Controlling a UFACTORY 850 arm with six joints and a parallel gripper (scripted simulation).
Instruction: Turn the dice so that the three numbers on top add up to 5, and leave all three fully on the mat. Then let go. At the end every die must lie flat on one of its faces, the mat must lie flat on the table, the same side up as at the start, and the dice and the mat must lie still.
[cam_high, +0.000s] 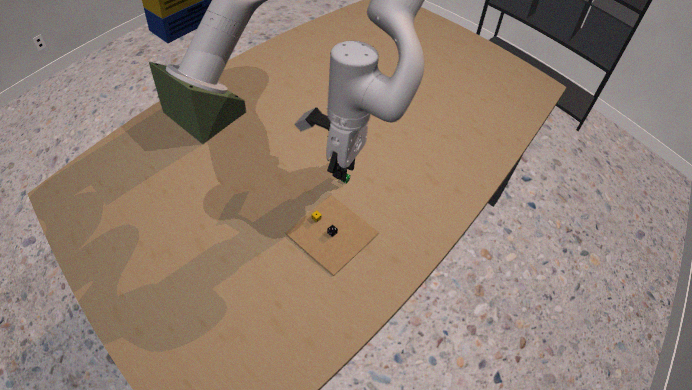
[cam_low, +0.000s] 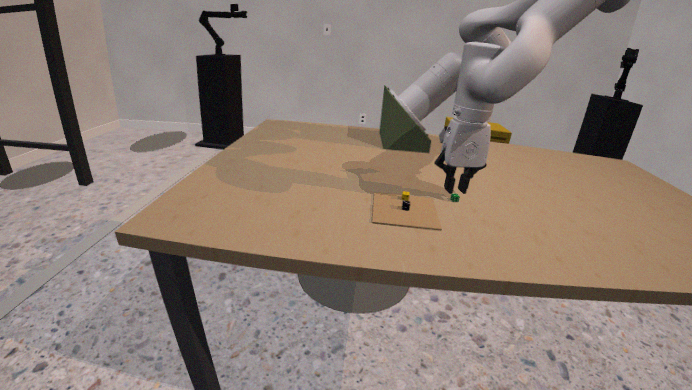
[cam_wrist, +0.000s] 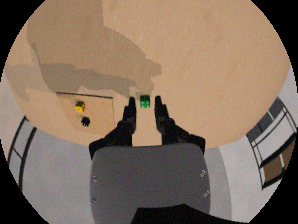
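Observation:
A thin tan mat (cam_high: 335, 236) lies flat on the table. A yellow die (cam_high: 316, 216) and a black die (cam_high: 332, 230) rest on it, apart from each other. A green die (cam_high: 346, 177) lies on the bare table just beyond the mat's far corner. My gripper (cam_high: 341, 173) points straight down right over the green die, fingers partly open at about twice the die's width, with the tips just above it. In the wrist view the green die (cam_wrist: 144, 102) shows between the fingertips. In the side view the die (cam_low: 454, 198) sits on the table below the fingers (cam_low: 457, 190).
The arm's green base block (cam_high: 196, 102) stands at the table's far left. A dark shelf frame (cam_high: 575, 35) stands beyond the right edge. The mat also shows in the wrist view (cam_wrist: 83, 112), left of the fingers.

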